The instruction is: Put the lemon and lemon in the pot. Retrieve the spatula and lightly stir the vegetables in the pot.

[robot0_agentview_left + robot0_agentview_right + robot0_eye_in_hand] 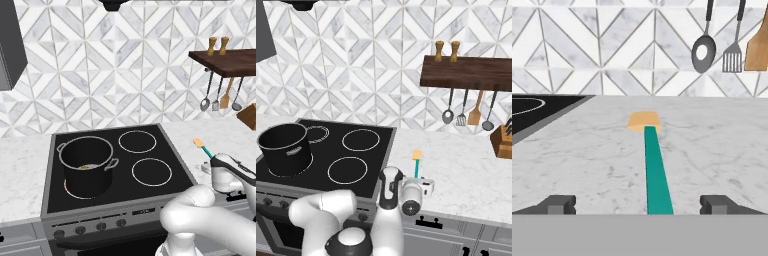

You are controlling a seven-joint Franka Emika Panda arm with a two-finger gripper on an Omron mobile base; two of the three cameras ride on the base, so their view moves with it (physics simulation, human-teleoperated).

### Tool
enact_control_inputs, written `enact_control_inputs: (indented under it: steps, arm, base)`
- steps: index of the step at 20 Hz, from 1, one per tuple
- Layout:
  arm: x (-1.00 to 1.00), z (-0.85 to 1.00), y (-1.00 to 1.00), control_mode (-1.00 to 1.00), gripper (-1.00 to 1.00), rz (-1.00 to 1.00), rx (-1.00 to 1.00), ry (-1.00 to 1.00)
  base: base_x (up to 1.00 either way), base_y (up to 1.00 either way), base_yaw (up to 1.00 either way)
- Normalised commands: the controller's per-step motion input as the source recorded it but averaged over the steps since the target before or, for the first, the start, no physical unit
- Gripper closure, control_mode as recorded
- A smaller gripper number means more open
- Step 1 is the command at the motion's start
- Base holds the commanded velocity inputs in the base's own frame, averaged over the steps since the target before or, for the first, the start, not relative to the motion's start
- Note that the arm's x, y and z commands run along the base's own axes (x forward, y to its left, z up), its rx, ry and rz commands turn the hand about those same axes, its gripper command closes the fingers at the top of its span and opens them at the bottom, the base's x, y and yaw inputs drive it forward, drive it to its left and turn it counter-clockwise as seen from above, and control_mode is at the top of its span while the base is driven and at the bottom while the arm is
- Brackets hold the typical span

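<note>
Pot [87, 165]: one, black, on the stove's front left ring.
Lemons [86, 167]: yellow inside the pot; count unclear.
Spatula [654, 165]: one, green handle, tan blade, flat on the marble counter [466, 165] right of the stove [150, 150].
Gripper [640, 204]: wide open, empty, fingertips either side of the handle's near end.
Hanging utensils [466, 112]: four on hooks.
Shakers [447, 51]: two on the shelf.
Writing: none legible.

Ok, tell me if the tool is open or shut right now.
Open. In the hand view the tool has its two fingertips wide apart, with the spatula's green handle lying on the counter between them, ungripped.
</note>
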Motion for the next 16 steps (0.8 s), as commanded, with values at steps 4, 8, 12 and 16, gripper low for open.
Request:
enact_control_inputs:
  steps: [4, 8, 12, 16]
  arm:
    - [-0.08, -0.56, -0.03, -1.0, -1.0, 0.0, -0.07, 0.0]
    - [-0.17, -0.56, -0.05, -1.0, 1.0, 0.0, -0.03, 0.0]
    - [-0.27, -0.56, -0.14, -1.0, 1.0, 0.0, -0.01, 0.0]
    - [-0.34, -0.42, -0.17, -1.0, 1.0, 0.0, 0.0, 0.0]
  base:
    - [0.0, 0.0, 0.0]
    - [0.0, 0.0, 0.0]
    - [0.0, 0.0, 0.0]
    - [0.0, 0.0, 0.0]
